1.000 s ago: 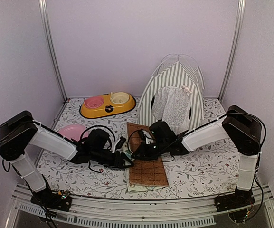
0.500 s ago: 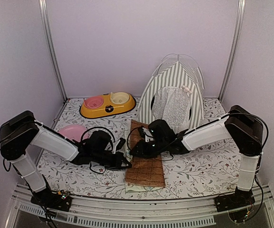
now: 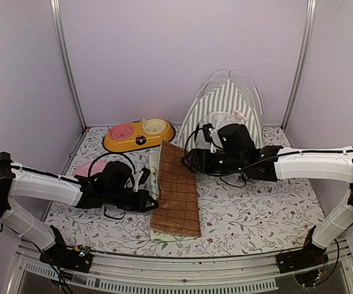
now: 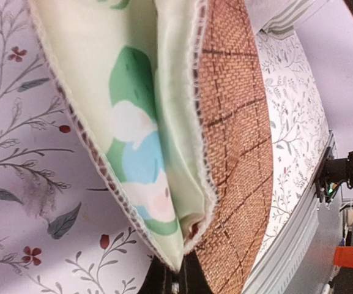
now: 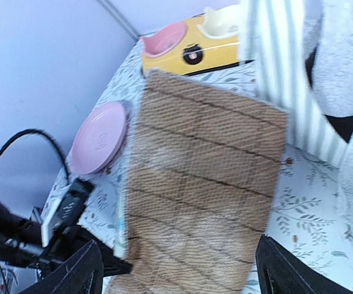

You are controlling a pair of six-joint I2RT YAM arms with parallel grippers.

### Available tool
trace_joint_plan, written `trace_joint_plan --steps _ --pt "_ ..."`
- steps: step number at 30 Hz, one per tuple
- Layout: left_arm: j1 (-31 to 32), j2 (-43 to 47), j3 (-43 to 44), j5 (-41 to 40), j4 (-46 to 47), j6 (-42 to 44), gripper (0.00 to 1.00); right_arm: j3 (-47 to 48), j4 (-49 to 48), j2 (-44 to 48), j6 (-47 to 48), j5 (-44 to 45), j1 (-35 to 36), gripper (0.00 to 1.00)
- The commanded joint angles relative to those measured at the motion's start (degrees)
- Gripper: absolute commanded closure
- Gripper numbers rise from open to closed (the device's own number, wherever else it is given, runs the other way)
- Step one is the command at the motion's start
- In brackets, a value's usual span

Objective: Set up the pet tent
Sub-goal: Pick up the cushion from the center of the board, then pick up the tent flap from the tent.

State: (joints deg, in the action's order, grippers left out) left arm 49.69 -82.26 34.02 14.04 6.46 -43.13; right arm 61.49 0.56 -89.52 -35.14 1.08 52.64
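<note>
Pet tent (image 3: 225, 107) stands upright at 1 o'clock on the counter (image 3: 268, 214), lace door facing the arms. The folded mat (image 3: 176, 190) lies at centre, woven side up, its far end near the tent's left flank. On its 8 o'clock edge the left claw (image 3: 150, 199) is pinched tight; the right claw (image 3: 191, 160) is spread wide, holding nothing, just beside the door. Risks: the single edge grip may let the mat sag or slip, and the right arm's reach may shove the light tent over
</note>
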Motion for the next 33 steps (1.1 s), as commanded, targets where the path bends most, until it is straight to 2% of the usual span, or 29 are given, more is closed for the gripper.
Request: trace_joint_plan --steps 1,6,12,26,28,31,33 --pt "-0.47 4.66 2.82 -6.83 -8.82 4.85 1.00 -1.59 5.93 -0.06 2.58 9.02 -5.32 0.10" --pt "-0.85 8.41 4.93 -10.39 -13.72 6.92 1.00 0.67 5.86 -3.15 3.55 13.62 -9.30 0.08" --pt "-1.48 11.99 5.51 -11.47 -16.49 7.92 1.00 6.53 6.13 -11.22 4.29 18.08 -12.60 0.07" --pt "-1.86 13.74 8.79 -10.67 -17.62 9.66 1.00 23.98 0.31 -29.42 2.19 35.19 -13.57 0.05" --pt "-1.79 14.23 9.04 -10.90 -18.01 9.80 1.00 23.92 -0.91 -30.24 1.23 36.64 -13.77 0.10" --pt "-1.79 15.41 8.81 -11.56 -18.55 9.85 1.00 23.84 -3.10 -31.54 1.52 37.42 -14.21 0.28" --pt "-1.80 16.14 8.66 -11.82 -18.83 9.92 1.00 23.85 -4.55 -32.20 2.24 37.59 -14.30 0.46"
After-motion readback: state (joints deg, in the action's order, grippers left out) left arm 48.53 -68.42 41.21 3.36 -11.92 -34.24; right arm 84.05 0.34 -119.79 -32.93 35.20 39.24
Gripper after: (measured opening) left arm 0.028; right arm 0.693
